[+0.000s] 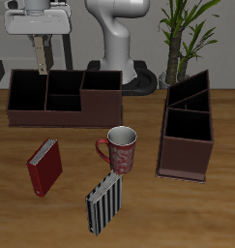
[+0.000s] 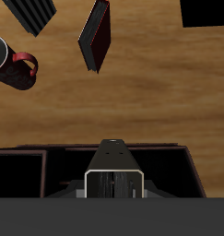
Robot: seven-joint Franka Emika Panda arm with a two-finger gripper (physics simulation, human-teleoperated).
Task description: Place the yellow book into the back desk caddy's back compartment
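End effector (image 1: 42, 60) hangs above the back desk caddy (image 1: 66, 108), fingers clamped on the yellow book (image 1: 42, 56), held upright with its lower edge over the caddy's cells; the back compartment (image 1: 63, 81) lies just beside it. Wrist view: book's page edge (image 2: 114, 182) sits between the fingers, caddy (image 2: 30, 166) below. On the surface (image 1: 187, 213) nearer the front edge: red book (image 1: 45, 167), striped book (image 1: 103, 202), patterned mug (image 1: 120, 149), then the sloping-sided caddy (image 1: 187, 136).
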